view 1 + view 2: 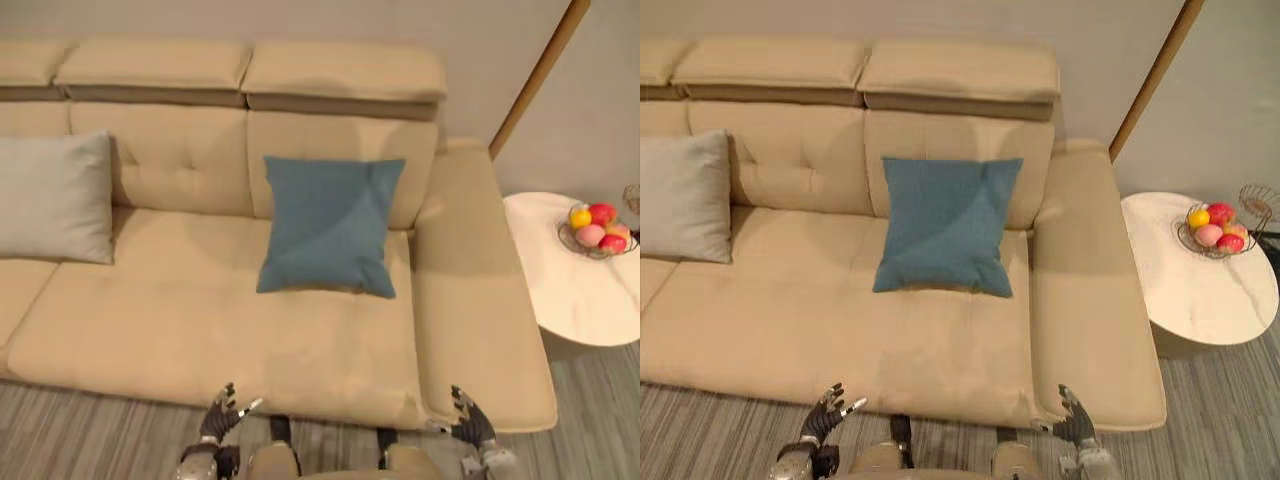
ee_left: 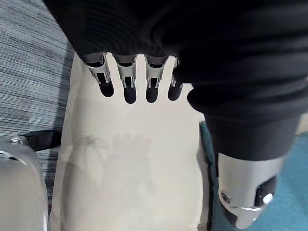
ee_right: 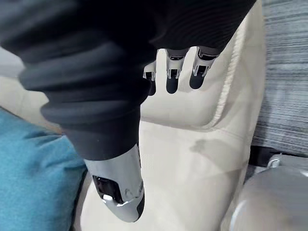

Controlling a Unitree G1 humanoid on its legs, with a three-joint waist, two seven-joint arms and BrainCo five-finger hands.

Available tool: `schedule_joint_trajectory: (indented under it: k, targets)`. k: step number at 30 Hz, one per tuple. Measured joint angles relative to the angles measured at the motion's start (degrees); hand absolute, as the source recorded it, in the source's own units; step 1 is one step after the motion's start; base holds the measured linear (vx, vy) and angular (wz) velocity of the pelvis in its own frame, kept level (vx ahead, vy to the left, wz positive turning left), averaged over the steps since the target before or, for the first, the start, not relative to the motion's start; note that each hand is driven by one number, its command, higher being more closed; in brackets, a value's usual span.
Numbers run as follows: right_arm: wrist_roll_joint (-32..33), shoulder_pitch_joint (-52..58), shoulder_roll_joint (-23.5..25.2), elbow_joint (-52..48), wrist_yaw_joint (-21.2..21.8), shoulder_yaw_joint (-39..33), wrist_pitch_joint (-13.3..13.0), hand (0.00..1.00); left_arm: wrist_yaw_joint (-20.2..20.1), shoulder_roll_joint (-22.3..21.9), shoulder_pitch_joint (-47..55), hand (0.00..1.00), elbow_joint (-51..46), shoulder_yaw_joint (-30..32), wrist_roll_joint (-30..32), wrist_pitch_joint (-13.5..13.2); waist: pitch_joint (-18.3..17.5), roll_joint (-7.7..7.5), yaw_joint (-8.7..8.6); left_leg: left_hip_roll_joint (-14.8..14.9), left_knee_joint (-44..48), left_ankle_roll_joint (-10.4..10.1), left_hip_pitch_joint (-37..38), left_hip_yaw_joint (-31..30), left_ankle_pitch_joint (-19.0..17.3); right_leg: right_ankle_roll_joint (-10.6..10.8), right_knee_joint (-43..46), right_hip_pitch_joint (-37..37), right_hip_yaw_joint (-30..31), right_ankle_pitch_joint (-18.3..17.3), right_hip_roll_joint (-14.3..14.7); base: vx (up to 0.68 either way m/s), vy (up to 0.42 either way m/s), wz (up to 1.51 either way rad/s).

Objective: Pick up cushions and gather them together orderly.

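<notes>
A dark wire basket (image 1: 562, 236) holding round fruit (image 1: 590, 235) in yellow, red and pink stands on a round white tabletop (image 1: 570, 300), far ahead of the right robot hand (image 1: 470, 420) and off to its right. That robot hand hangs low at the front corner of a long beige upholstered sofa (image 1: 200, 330), just by the end of the sofa's broad armrest (image 1: 480, 300); its fingers are spread loosely and hold nothing. The left robot hand (image 1: 222, 412) hangs at the sofa's front edge, fingers also loosely spread with the thumb apart, empty.

A square blue fabric cushion (image 1: 330, 225) leans against the backrest, ahead of both robot hands and between them, well apart from each. A pale grey fabric cushion (image 1: 55, 197) leans on the backrest far ahead and to the left of the left robot hand. A wide stretch of bare seat lies open between the robot hands and the blue cushion. Grey striped floor (image 1: 80, 430) runs along the sofa's front edge beside both robot hands
</notes>
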Motion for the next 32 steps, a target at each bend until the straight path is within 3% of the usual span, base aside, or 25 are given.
schedule_joint_trajectory:
  k: [6,8,9,10,11,12,13,14,15,16,17,19,20,21,23,24,26,27,28,30,32]
  targets:
    - [-0.5,-0.2,0.0,1.3,0.6,0.2,0.1,0.00,-0.5,0.0,1.4,0.00,0.2,-0.2,1.7,0.0,-1.1,-0.51,0.21,0.4,-0.4,-0.3,2.0,3.4,0.2,-0.6,0.9,-0.6,1.4,0.2,0.1,0.00,-0.005,-0.23]
    - [-0.5,-0.8,0.3,0.8,0.7,0.2,0.7,0.00,-0.4,0.1,0.8,0.00,-1.4,-0.2,1.7,0.0,-0.7,-1.63,-0.09,0.4,5.0,1.5,-1.4,4.1,-1.2,-1.0,2.9,-2.9,1.1,0.7,-0.7,-0.04,0.011,-0.15]
    - [-0.5,-0.9,0.3,0.8,0.7,0.2,1.0,0.00,-0.4,-0.1,0.7,0.00,-2.4,-0.3,1.7,0.1,-0.7,-1.28,0.00,0.6,5.8,1.9,-1.9,4.2,-1.4,-1.6,2.2,-2.8,1.0,1.0,-0.7,-0.03,0.002,-0.12]
    - [-0.5,-1.5,0.5,0.9,0.7,0.3,1.4,0.00,-0.3,-0.5,0.3,0.00,-4.4,-0.1,1.7,0.0,-0.6,-0.05,0.28,2.5,6.4,1.9,-2.7,4.6,-1.5,-4.3,7.9,-3.9,-1.3,-1.3,-1.0,-0.06,-0.033,-0.03]
    - [-0.5,-2.2,1.2,0.7,0.8,1.4,1.2,0.00,-0.3,-0.2,-0.3,0.00,-5.1,-0.1,1.6,0.0,0.2,-0.53,0.00,2.6,8.3,2.3,-2.8,4.3,-1.8,-3.2,27.4,-8.2,-3.4,-6.5,-2.2,-0.05,-0.040,0.03]
    - [-0.5,-2.2,1.6,0.8,0.8,1.6,1.2,0.00,-0.3,0.0,-0.4,0.00,-5.2,-0.1,1.6,0.0,0.4,-0.82,0.00,2.4,8.9,2.3,-2.7,4.1,-1.9,-2.6,33.1,-8.7,-3.7,-7.8,-2.8,-0.08,-0.079,0.22]
    - [-0.5,-2.0,2.2,1.0,0.9,2.4,1.1,0.00,-0.3,0.5,-0.2,0.00,-5.9,0.0,1.5,0.1,0.2,-2.36,0.09,1.8,10.4,2.3,-2.8,3.6,-2.2,-1.6,42.2,-8.6,-3.8,-8.6,-4.0,-0.12,-0.166,0.26]
    - [-0.5,-2.0,1.9,1.4,0.9,2.9,1.1,0.00,-0.3,0.7,-0.4,0.00,-6.6,0.9,1.2,0.5,-0.1,-4.08,0.30,1.2,12.4,1.9,-3.9,3.2,-2.5,0.1,42.8,-8.2,-4.3,-9.5,-4.3,-0.21,-0.182,0.12]
    - [-0.5,-2.8,1.1,2.1,0.8,2.7,1.2,0.00,-0.3,-1.3,-0.3,0.00,-6.8,1.7,0.9,0.9,-0.3,-3.23,0.94,2.3,11.6,1.9,-4.8,2.7,-2.6,1.2,38.7,-7.6,-5.6,-10.2,-2.5,-0.21,-0.142,-0.14]
    - [-0.5,-3.3,0.5,2.4,0.4,2.3,1.2,0.00,-0.2,-2.5,0.1,0.00,-6.9,1.6,0.4,1.1,-1.2,-0.57,1.92,3.5,10.1,1.6,-6.0,2.8,-2.5,2.0,35.0,-5.8,-5.5,-12.3,-1.2,-0.20,-0.050,-0.44]
    - [-0.5,-4.0,-0.3,2.0,-0.2,2.3,1.2,0.00,-0.3,-3.3,0.9,0.00,-7.7,1.6,-0.1,1.0,-1.0,-0.88,3.05,4.3,9.5,1.6,-7.1,3.1,0.0,1.9,35.7,-5.7,-5.6,-14.2,-0.9,-0.23,-0.146,-0.34]
    - [-0.4,-5.6,-0.9,1.5,-0.3,1.3,1.2,0.00,0.1,-4.0,-0.7,0.00,-8.2,1.4,-1.3,1.2,-0.1,-1.99,3.23,3.9,10.3,0.7,-12.2,3.5,3.1,-2.0,28.9,-6.3,-6.5,-21.2,-1.2,-0.31,-0.253,-0.11]
    - [-0.2,-6.5,-1.7,1.4,-0.7,1.1,1.3,0.00,0.5,-4.8,-1.4,0.00,-8.4,1.1,-1.7,1.3,1.1,0.55,3.05,5.1,9.8,0.4,-13.7,2.2,4.4,-2.9,28.2,-6.9,-8.0,-19.7,0.7,-0.39,-0.196,0.19]
    - [0.0,-6.4,-1.9,1.1,-1.6,1.0,1.6,0.00,0.8,-4.8,-1.4,0.00,-8.6,0.7,-2.3,1.2,1.9,1.80,2.34,6.2,6.2,-2.5,-13.3,1.9,1.7,-5.1,26.8,-7.4,-9.9,-17.9,1.4,-0.35,-0.099,0.42]
    - [0.4,-6.0,-0.9,0.3,-1.8,-0.1,1.6,0.00,0.9,-4.6,-1.3,0.00,-9.4,1.0,-2.7,1.2,2.7,0.09,1.41,6.1,10.6,-0.4,-14.0,3.2,-0.5,-6.8,24.5,-7.2,-11.0,-16.6,0.1,-0.30,-0.073,0.40]
    - [0.8,-5.6,-0.6,-0.1,-2.0,-1.2,1.7,0.00,0.8,-4.5,-0.8,0.00,-10.4,0.8,-2.7,1.2,2.6,-0.47,1.55,5.5,19.4,1.4,-14.2,3.1,-2.2,-7.1,23.1,-7.1,-11.4,-15.4,-0.8,-0.27,-0.107,0.20]
    - [0.9,-4.7,-1.0,-1.2,-2.5,-1.4,1.7,0.00,0.8,-4.6,0.2,0.00,-11.7,0.8,-2.7,1.1,2.4,0.00,1.42,5.1,25.5,2.4,-12.3,2.8,-4.8,-7.0,21.3,-6.4,-11.4,-13.8,-0.7,-0.15,-0.051,0.08]
    - [0.8,-4.0,-0.7,-1.3,-2.4,-2.1,1.7,0.00,0.8,-4.5,0.1,0.00,-11.6,1.1,-2.7,1.1,2.2,0.42,1.29,4.9,27.0,2.1,-9.1,2.6,-9.3,-6.3,19.7,-6.3,-11.8,-12.3,-0.3,-0.06,0.013,0.08]
    - [0.8,-4.0,-0.6,-1.3,-2.4,-2.4,1.7,0.00,0.8,-4.5,0.1,0.00,-11.5,1.1,-2.7,1.1,2.1,0.58,1.30,4.8,26.2,1.8,-7.9,2.5,-10.4,-6.0,19.1,-6.3,-11.8,-11.6,-0.1,-0.08,0.037,0.08]
    - [0.8,-5.0,-0.6,0.7,-2.4,-3.7,1.7,0.00,0.8,-4.5,-0.2,0.00,-10.1,1.2,-2.6,1.2,1.3,1.74,1.05,2.9,14.0,-0.6,-1.4,2.0,-12.1,-4.3,16.2,-6.3,-11.6,-9.4,0.8,-0.06,0.079,-0.06]
    - [0.7,-5.8,-0.4,2.8,-2.4,-4.1,1.7,0.00,0.8,-3.9,-0.3,0.00,-8.3,1.2,-2.6,1.2,0.7,0.94,0.28,1.5,9.9,-0.3,-0.2,2.1,-10.0,-3.9,12.7,-5.3,-11.6,-6.8,0.2,-0.04,0.099,0.00]
